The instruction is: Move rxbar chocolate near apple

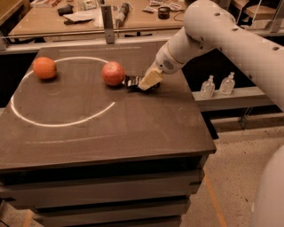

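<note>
The apple [113, 73], reddish with a paler patch on top, sits on the dark table [111, 133] at the right edge of a white circle line. The rxbar chocolate [132, 82], a flat black wrapper, lies at table level just right of the apple, almost touching it. Its right end is hidden by my gripper [148, 81]. The gripper comes in from the right on the white arm [213, 35] and is opening at the bar's right end.
An evenly orange fruit [45, 68] sits at the table's far left. A white circle line [62, 124] is drawn on the table. Two small clear bottles [217, 85] stand on a shelf to the right. A cluttered workbench [102, 13] runs behind.
</note>
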### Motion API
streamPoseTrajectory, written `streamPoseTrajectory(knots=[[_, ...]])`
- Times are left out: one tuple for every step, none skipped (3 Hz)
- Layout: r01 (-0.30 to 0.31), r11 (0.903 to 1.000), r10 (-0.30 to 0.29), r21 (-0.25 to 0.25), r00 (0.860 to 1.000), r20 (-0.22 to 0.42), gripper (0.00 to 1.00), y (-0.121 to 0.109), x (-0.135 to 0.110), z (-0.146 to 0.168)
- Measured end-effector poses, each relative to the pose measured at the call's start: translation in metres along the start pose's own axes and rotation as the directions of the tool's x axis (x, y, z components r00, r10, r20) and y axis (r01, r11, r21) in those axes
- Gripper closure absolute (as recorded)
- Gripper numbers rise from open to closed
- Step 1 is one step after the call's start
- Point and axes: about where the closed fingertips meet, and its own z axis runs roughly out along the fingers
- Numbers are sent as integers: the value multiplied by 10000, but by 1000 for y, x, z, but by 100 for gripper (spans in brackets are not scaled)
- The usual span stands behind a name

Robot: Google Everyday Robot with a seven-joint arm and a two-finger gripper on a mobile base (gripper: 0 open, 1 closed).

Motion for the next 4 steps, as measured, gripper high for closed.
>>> streamPoseTrajectory(knots=[[-267, 9996, 265, -66, 9995, -180, 53, -3, 3, 11], [-429, 9990, 428, -100, 9990, -164, 30, -6, 4, 14], [-571, 9983, 569, -102, 9983, -154, 0, -8, 6, 14], [-602, 9981, 601, -98, 9981, -146, 0, -9, 7, 13]])
